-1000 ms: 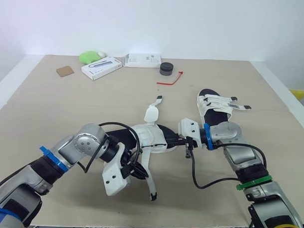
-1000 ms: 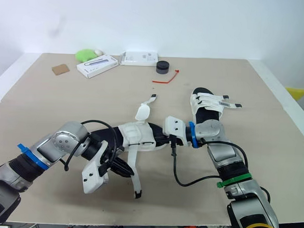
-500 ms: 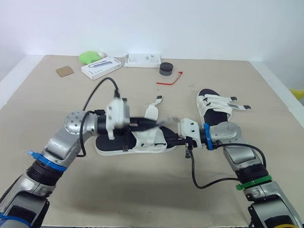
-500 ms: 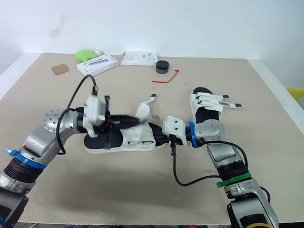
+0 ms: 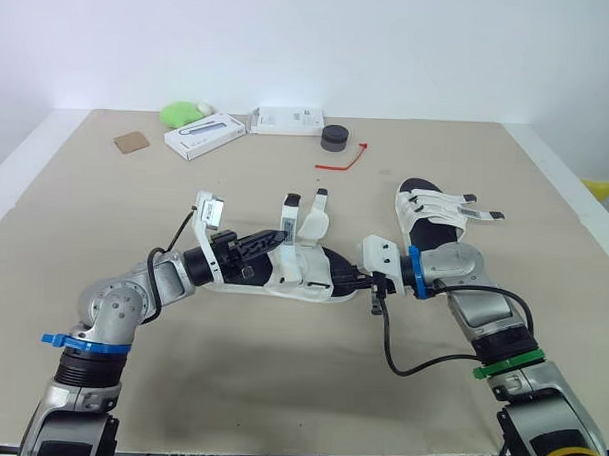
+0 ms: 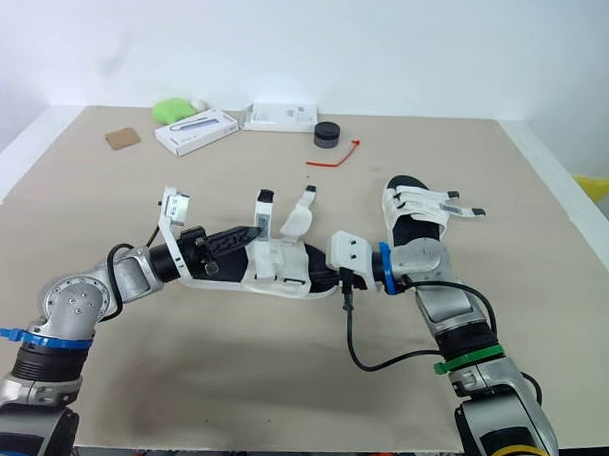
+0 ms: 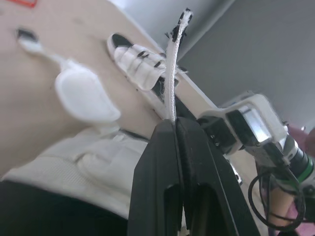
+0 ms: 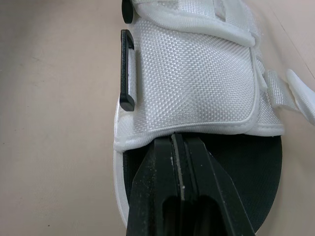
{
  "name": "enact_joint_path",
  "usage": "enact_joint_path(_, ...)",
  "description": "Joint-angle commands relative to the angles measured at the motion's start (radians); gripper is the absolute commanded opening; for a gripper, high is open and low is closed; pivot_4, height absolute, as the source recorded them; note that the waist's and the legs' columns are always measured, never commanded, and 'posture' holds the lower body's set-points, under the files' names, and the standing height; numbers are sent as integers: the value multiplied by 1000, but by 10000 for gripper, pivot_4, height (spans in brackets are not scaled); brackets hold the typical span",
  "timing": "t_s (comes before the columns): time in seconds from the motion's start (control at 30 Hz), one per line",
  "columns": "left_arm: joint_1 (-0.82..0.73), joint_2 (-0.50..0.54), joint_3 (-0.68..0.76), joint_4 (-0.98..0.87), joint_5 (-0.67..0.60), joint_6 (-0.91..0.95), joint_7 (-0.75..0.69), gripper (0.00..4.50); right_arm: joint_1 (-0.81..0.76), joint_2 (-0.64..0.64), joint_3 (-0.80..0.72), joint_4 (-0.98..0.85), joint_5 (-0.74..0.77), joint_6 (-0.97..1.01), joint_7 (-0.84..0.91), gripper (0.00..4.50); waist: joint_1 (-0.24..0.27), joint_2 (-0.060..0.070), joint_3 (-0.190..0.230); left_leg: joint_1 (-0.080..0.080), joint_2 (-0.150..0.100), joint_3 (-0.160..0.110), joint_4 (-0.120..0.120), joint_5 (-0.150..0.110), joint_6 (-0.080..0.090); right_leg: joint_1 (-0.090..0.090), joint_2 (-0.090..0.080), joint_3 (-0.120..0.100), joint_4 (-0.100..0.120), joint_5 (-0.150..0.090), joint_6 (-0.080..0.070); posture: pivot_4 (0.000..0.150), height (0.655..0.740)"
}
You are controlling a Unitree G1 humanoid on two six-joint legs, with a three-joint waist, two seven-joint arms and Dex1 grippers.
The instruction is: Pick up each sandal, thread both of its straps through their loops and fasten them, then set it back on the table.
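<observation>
On the bench (image 5: 229, 385) I log the sandal (image 5: 305, 274) lying crosswise, left end effector (image 5: 276, 246) pinching its upright strap (image 5: 288, 215), right end effector (image 5: 349, 283) holding down its insole with shut fingers.

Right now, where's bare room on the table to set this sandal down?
Bare: the near strip of table in front of the held sandal, and the left stretch between brown card and left gripper. Crowded: the far edge with boxes, black puck, red tie; the right by the second sandal.
</observation>
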Motion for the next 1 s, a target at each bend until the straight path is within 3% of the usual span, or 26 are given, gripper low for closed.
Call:
enact_joint_path(0.03,-49,-19,41,47,4,25,-9,666,-2,-4,11,4,-15,2,11,0,0,0,0,0,0,0,0,0,0,0,0,0,0,0,0,1500,7400)
enact_joint_path(0.3,-141,-34,30,188,86,55,-73,666,-3,-7,7,4,-16,-1,10,0,0,0,0,0,-1,0,0,0,-1,0,0,0,-1,1,-2,1500,7400)
enact_joint_path(0.7,-161,-30,-20,220,303,-3,-170,666,-2,-9,4,-3,-13,10,9,0,0,0,0,0,-1,0,0,0,-3,0,0,0,-1,2,-2,1500,7400)
enact_joint_path(0.8,-166,-22,-32,206,357,-48,-209,9195,-5,-8,4,0,-14,10,8,0,0,0,0,0,-1,0,0,0,-3,0,0,1,-1,2,-2,1500,7400)
enact_joint_path(1.0,-173,17,-73,177,515,-249,-326,36900,-2,-10,2,-3,-13,11,9,0,0,0,0,-1,-1,1,0,0,-3,0,0,1,-1,2,-3,1500,7400)
